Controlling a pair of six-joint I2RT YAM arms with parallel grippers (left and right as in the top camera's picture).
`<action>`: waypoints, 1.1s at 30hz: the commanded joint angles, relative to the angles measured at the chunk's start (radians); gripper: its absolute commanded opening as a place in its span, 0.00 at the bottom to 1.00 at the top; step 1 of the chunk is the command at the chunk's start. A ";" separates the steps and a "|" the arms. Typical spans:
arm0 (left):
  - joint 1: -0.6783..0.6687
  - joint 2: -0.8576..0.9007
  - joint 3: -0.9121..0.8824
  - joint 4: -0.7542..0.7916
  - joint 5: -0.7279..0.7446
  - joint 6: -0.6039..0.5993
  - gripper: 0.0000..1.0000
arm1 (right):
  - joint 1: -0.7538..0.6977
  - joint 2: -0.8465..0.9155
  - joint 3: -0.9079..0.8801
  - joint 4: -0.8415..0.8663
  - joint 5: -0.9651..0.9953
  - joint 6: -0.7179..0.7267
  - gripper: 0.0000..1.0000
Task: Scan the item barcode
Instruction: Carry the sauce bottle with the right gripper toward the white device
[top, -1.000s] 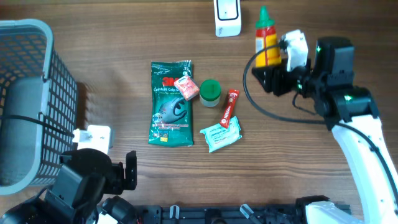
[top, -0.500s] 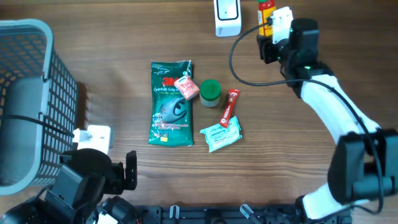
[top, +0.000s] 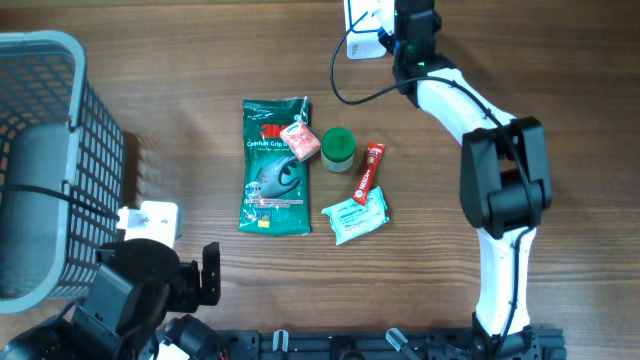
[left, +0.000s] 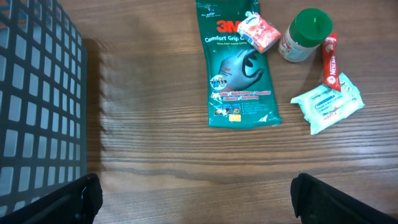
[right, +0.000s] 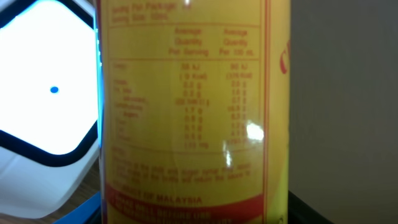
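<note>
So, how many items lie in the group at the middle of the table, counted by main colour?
Green: 2, glove pack and green-lidded jar
Red or orange: 2, small packet and sachet
Pale blue-green: 1, wipes pack
Total: 5

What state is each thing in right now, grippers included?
left gripper: open, holding nothing.
right gripper: shut on the sauce bottle.
sauce bottle: held beside the scanner, nutrition panel toward the wrist camera.
scanner: blue dot showing on its white face.
jar: upright, green lid on.
glove pack: flat, face up.
small packet: lying on the glove pack's corner.
red sachet: flat, lower end on the wipes pack.
wipes pack: flat, label up.
basket: upright.
</note>
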 joint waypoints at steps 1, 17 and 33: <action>0.003 -0.005 0.003 0.002 -0.009 -0.013 1.00 | 0.015 0.039 0.044 0.030 0.055 -0.137 0.38; 0.003 -0.005 0.003 0.002 -0.009 -0.013 1.00 | -0.209 -0.194 0.044 -0.296 0.089 0.109 0.38; 0.003 -0.005 0.003 0.002 -0.009 -0.013 1.00 | -0.987 -0.207 -0.099 -0.644 -0.037 0.491 0.39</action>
